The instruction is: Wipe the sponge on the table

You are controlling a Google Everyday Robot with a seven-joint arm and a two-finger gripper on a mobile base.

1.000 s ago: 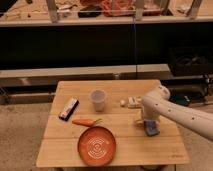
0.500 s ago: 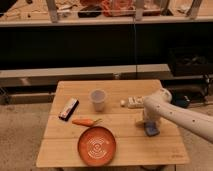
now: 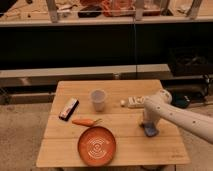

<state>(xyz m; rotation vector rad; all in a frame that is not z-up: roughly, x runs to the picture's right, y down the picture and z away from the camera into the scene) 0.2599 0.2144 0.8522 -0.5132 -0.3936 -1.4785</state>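
The small blue sponge point(image 3: 151, 131) rests on the right part of the light wooden table point(image 3: 120, 150). My gripper point(image 3: 148, 125) comes straight down onto the sponge from the white arm that enters from the right. It is part open at the sponge, close to the planks. The gripper hides the sponge's top.
A clear cup point(image 3: 98, 100) stands mid-table, with a white oblong device point(image 3: 134, 102) to its right. A black-and-silver bar point(image 3: 68, 108) lies at the left, a carrot point(image 3: 84, 121) beside it, and an orange plate point(image 3: 96, 145) near the front edge. A dark bench point(image 3: 75, 75) runs behind.
The arm has dropped a little, and the gripper has shifted very slightly. Nothing else has moved.
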